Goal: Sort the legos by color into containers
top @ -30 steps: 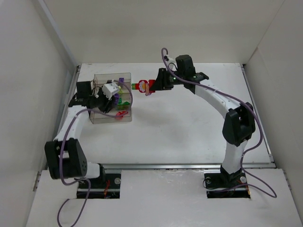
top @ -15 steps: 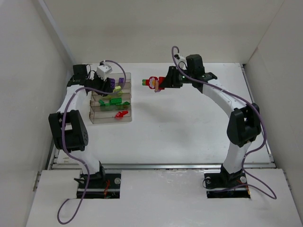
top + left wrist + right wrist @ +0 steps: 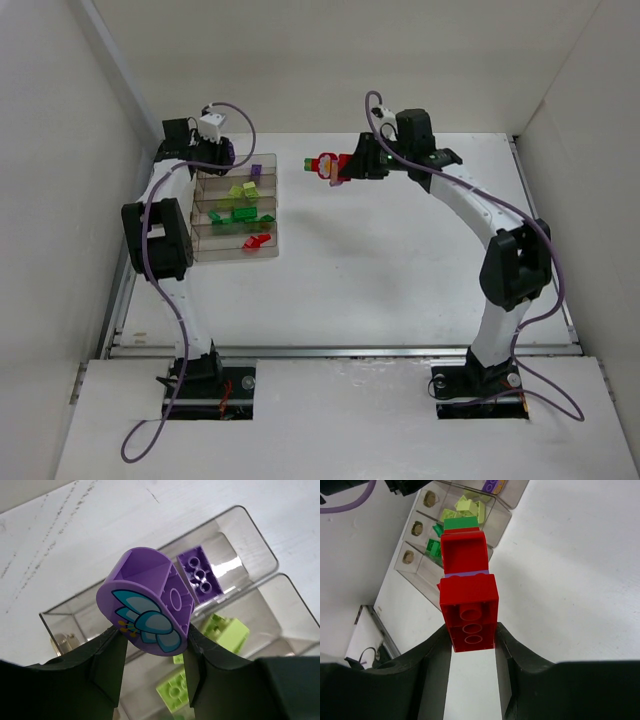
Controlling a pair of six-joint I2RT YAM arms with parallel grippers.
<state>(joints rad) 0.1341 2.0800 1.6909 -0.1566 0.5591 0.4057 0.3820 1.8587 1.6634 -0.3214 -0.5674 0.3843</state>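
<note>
**Left arm.** The left gripper [image 3: 152, 650] is clenched on a purple, round-ended plastic piece with a teal flower print [image 3: 150, 600]. One finger presses on each side of the piece. In the top view this gripper sits at the far left corner of the clear, brownish-tinted plastic tray with narrow compartments [image 3: 215, 247]. Whether the piece hangs over the farthest compartment or just beyond its wall cannot be told.

**Right arm.** The right gripper [image 3: 472, 645] is grasping a stack of red plastic bricks with a thin purple layer and a green brick at its tip [image 3: 469, 597]. The jaws grip the near end of the stack, and the green tip points left towards the tray. The stack is on the far side of the white table [image 3: 400, 260], to the right of the tray and well apart from it.

**Tray contents, far to near.**
- Farthest compartment: one purple brick [image 3: 199, 573].
- Second compartment: several lime bricks [image 3: 241, 190].
- Third compartment: dark green bricks [image 3: 238, 213].
- Nearest compartment: two small red bricks [image 3: 255, 241].

The tray stands on the left part of the table, with its long compartments running left to right.
</note>
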